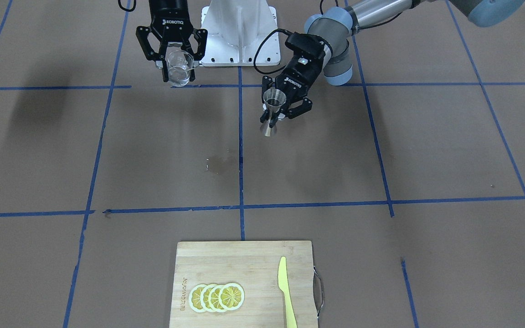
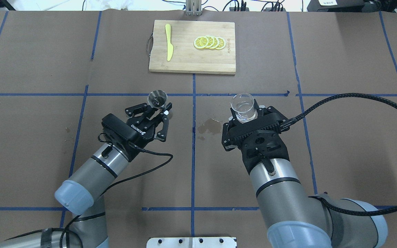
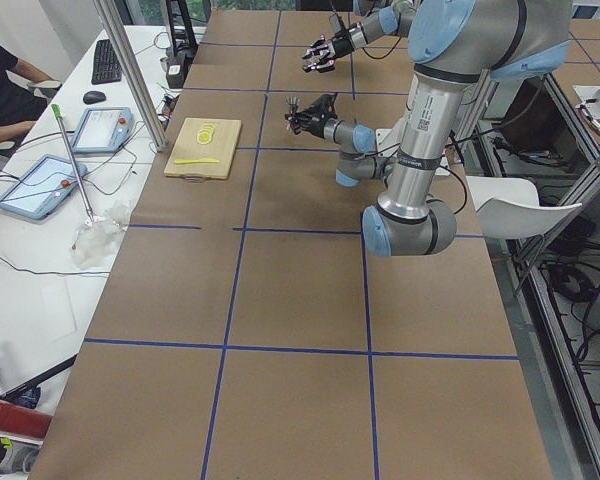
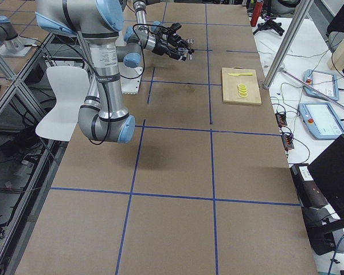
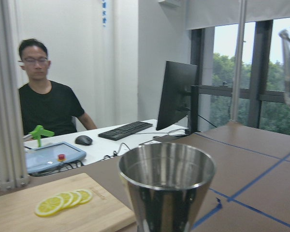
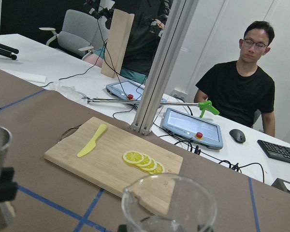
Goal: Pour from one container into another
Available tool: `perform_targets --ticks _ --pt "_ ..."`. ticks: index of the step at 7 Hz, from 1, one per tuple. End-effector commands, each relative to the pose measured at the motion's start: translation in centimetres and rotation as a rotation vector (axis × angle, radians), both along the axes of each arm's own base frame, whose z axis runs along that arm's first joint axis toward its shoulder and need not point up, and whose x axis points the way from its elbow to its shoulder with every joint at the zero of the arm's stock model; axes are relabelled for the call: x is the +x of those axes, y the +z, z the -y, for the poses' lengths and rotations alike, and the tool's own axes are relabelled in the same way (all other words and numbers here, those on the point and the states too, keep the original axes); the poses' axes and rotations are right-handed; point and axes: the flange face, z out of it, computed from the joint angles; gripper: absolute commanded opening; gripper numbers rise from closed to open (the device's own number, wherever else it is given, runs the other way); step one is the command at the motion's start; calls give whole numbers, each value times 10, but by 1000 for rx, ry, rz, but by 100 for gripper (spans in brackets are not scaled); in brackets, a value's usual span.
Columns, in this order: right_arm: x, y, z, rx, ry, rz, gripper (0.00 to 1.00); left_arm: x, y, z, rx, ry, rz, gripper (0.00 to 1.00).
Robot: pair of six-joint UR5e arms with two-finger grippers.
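My left gripper [image 2: 158,107] is shut on the waist of the grey steel jigger [image 2: 157,97], which it holds upright above the table; the jigger's open top cone fills the left wrist view [image 5: 166,188]. To its right, my right gripper [image 2: 245,115] is shut on the clear glass cup [image 2: 242,106], also upright and lifted. In the front view the cup [image 1: 179,68] hangs in the right gripper [image 1: 178,75] and the jigger [image 1: 273,101] in the left gripper [image 1: 275,115]. The two containers are apart. The cup's rim [image 6: 171,203] shows in the right wrist view.
A wooden cutting board [image 2: 184,63] at the table's far side carries lemon slices [image 2: 209,42] and a yellow knife [image 2: 168,46]. A wet stain [image 2: 208,125] marks the brown paper between the grippers. A person [image 6: 239,92] sits at a desk beyond the board.
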Motion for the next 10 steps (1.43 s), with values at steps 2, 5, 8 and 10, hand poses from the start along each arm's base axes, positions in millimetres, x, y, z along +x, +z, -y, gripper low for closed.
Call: perform_targets --ticks 2,5,8,10 --pt "4 11 4 -4 12 -5 0 -61 84 6 -53 -52 34 0" --pt "5 17 6 -6 15 -19 0 -151 197 -5 -139 -157 36 0" --pt "4 20 6 -7 15 -26 0 -190 290 -12 -257 -328 73 0" --pt "5 23 6 -8 15 -31 0 -208 299 -21 -244 -313 44 0"
